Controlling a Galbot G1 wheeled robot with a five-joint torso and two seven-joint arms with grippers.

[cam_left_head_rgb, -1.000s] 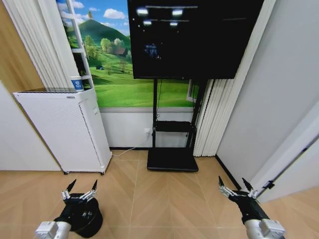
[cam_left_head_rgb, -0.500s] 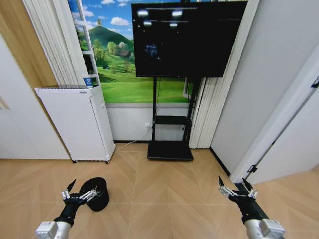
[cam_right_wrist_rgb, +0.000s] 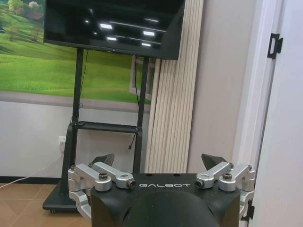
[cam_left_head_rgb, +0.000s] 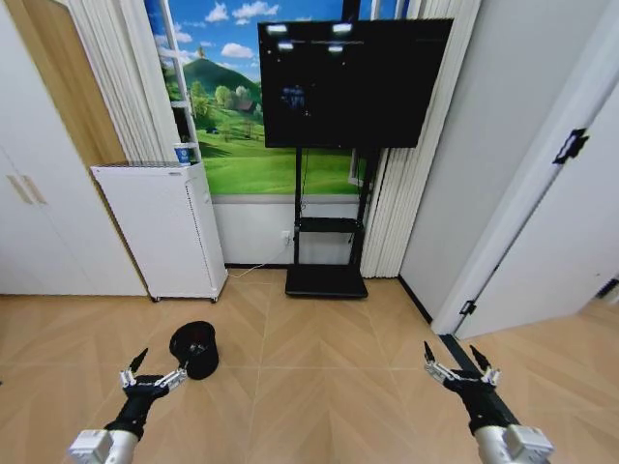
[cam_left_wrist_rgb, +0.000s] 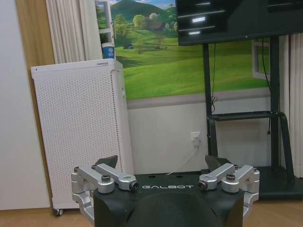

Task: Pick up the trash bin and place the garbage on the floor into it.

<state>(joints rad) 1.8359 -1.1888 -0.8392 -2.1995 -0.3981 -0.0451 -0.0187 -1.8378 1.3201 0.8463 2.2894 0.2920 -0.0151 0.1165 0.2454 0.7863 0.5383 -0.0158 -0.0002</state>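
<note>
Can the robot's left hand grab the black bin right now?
Probably not yet. The left gripper is open but apart from the trash bin, which stands on the floor ahead. Nothing lies between them, so the way looks free.

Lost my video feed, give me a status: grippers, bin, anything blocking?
Left gripper open, low, empty. Right gripper open, low, empty. Trash bin on the floor just ahead of the left gripper, ungrasped. Nothing between them; white appliance stands behind the bin.

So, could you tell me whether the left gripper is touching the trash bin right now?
Apart. In the head view the open left gripper merely overlaps the edge of the trash bin, which stands beyond its fingertips.
</note>
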